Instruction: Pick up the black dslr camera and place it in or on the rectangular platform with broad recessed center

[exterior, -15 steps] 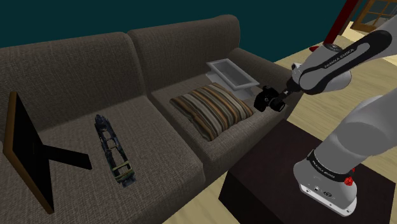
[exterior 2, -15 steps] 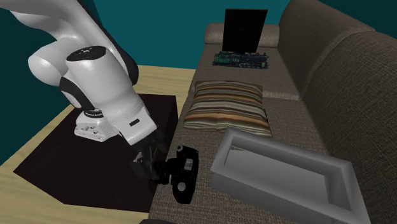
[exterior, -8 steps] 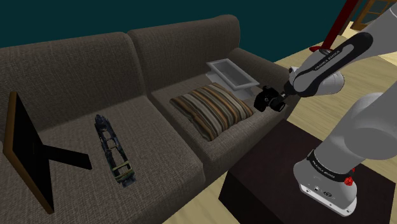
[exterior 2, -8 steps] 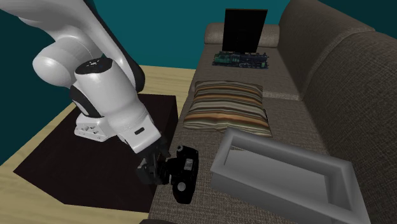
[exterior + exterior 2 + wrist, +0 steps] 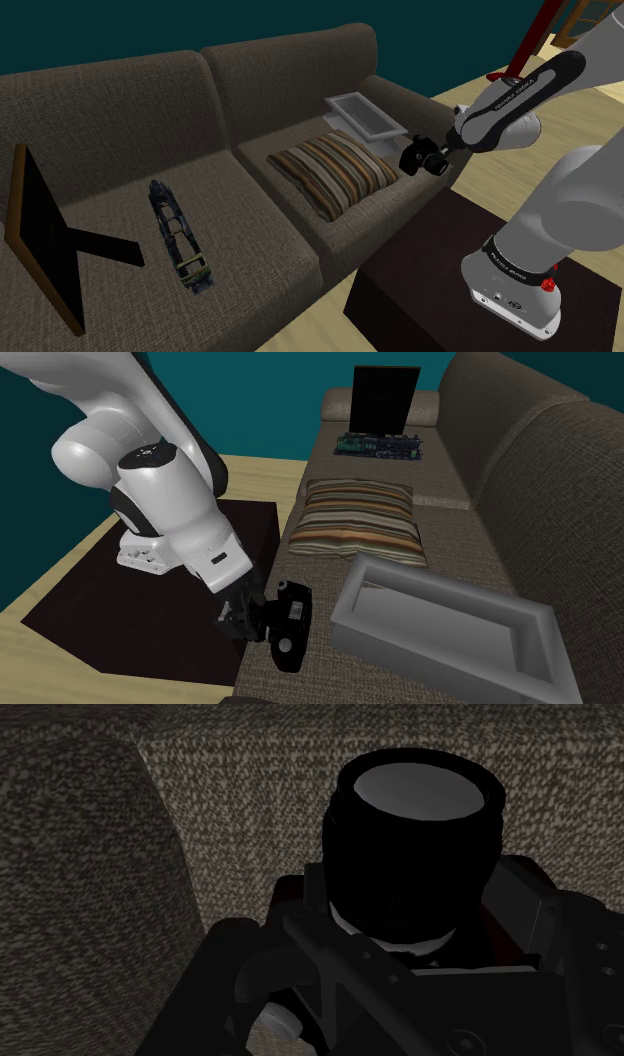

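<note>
Wrist link dropped slightly since 1.0 s ago; camera barely shifted. Gripper (image 5: pixel 258 620) apparently pinching the black dslr camera (image 5: pixel 292 620), black on black. Camera hangs off the sofa (image 5: pixel 470 522) front edge, near the grey tray (image 5: pixel 400 638).

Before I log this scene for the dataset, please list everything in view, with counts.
sofa: 1, brown fabric, runs across the scene
striped cushion: 1, brown and tan, on the seat
tray: 1, grey, on the seat next to the cushion
DSLR camera: 1, black, at the seat's front edge beside the tray
picture frame: 1, black face with a wooden edge, propped at the other end of the seat
elongated object: 1, dark blue-green, lying between frame and cushion; kind unclear
stand: 1, dark box, before the sofa
robot arm: 1, white
end effector: 1, black, at the camera
</note>
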Robot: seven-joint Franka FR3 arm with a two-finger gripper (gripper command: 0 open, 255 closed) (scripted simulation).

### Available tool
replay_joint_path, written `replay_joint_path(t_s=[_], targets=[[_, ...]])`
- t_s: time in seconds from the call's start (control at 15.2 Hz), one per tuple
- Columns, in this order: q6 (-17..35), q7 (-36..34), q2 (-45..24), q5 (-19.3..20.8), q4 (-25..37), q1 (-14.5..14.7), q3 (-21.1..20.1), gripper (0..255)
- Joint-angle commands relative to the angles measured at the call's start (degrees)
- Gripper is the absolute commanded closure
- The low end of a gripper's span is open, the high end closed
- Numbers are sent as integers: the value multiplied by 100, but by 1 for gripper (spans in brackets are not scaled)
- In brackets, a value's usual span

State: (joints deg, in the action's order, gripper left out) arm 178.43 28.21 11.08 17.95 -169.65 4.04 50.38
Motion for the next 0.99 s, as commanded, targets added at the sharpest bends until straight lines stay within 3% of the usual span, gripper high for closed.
replay_joint_path(t_s=[0.0,0.33,0.46,0.59,0.92], targets=[[2,1,-2,0,2,4,0,255],[2,-1,-1,1,2,2,-3,255],[-279,-211,254,288,9,-519,-455,255],[-562,-354,518,481,21,-838,-735,255],[-1267,-547,1166,721,73,-1245,-1131,255]])
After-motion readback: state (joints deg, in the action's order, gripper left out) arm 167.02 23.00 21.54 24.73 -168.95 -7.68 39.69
